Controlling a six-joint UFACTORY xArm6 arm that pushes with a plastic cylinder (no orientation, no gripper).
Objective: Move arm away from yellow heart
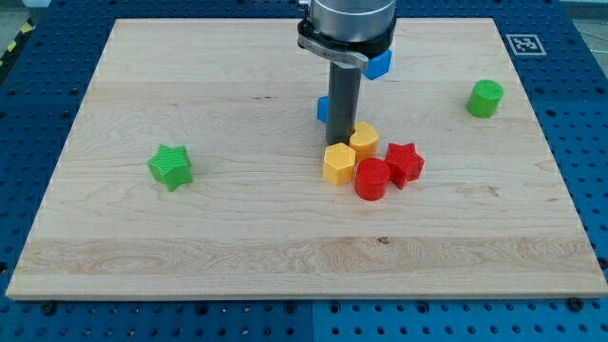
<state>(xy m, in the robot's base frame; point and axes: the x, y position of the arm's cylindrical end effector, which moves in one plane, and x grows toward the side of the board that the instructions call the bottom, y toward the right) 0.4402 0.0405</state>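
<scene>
Yellow heart [365, 140] is sitting near board centre, slightly toward the view's right, at the top of a tight cluster. No pincer on this arm, so nothing is being gripped or released; it is ending in a plain dark rod [342, 104], and my tip [338, 144] is resting on the table top just beside the heart's left edge, touching or nearly so, hard to tell which. The tip is also sitting just behind the yellow hexagon [339, 163], which is lying directly below-left of the heart and appears to be touching it. Red cylinder [371, 179] is sitting just right of the hexagon, below the heart; red star [405, 161] is pressing against the cylinder's right side. A blue block [324, 108] is peeking out behind the rod on its left, shape unclear; another blue block [380, 64] is showing partly under the arm's grey collar [348, 24], toward the view's top. Green star [171, 166] is lying well apart on the view's left; green cylinder [485, 98] is well apart at upper right. Blocks are looking like matte plastic with ridged sides. Wooden board [237, 256] is showing pale grain and is lying on a blue perforated base [584, 142].
</scene>
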